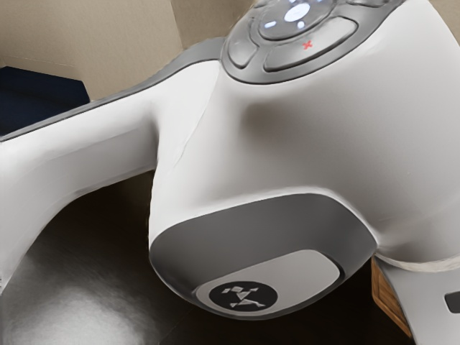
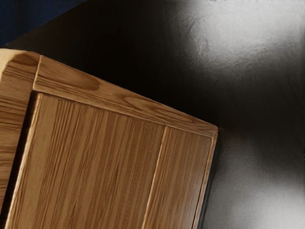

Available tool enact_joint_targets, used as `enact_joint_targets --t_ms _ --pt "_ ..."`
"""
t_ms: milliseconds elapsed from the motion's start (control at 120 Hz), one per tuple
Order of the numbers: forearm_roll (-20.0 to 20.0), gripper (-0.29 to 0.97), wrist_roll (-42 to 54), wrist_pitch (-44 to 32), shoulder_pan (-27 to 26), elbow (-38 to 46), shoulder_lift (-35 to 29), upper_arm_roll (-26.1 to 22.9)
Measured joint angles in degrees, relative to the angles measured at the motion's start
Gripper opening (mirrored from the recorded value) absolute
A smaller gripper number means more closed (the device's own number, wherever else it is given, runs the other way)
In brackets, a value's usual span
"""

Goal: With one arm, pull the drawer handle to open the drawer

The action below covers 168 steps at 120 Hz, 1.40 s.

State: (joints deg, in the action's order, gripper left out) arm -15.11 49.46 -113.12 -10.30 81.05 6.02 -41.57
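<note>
A light wooden cabinet with a framed panel face lies just under my hand in the wrist view, one rounded corner toward the dark surface. A thin dark gap runs along one side of the panel, next to another wooden face. In the exterior view my arm's white and grey link stands very close to the camera. A sliver of the wooden cabinet peeks out behind it at the lower right.
The cabinet rests on a dark glossy surface that also shows under the arm. A beige wall and a dark blue block stand at the exterior view's upper left.
</note>
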Motion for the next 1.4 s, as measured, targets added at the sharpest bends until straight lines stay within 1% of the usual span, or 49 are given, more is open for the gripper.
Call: enact_joint_targets --t_ms 217,508,575,808,975,1150,1400 --pt "-0.3 0.68 -0.02 -1.32 0.19 -0.07 1.79 0.23" --pt "-0.44 0.68 -0.03 -1.83 0.68 0.31 1.93 1.32" --pt "-1.67 0.68 -0.02 -1.77 0.73 0.53 1.81 1.44" --pt "-8.46 0.68 0.02 -0.53 1.51 0.73 1.31 1.43" --pt "-12.0 0.68 0.02 1.51 1.61 1.54 1.21 1.44" --pt "-14.29 0.68 0.05 5.25 1.59 1.84 -0.03 1.16" --pt "-15.11 0.68 -0.05 7.16 0.23 1.84 0.08 -0.61"
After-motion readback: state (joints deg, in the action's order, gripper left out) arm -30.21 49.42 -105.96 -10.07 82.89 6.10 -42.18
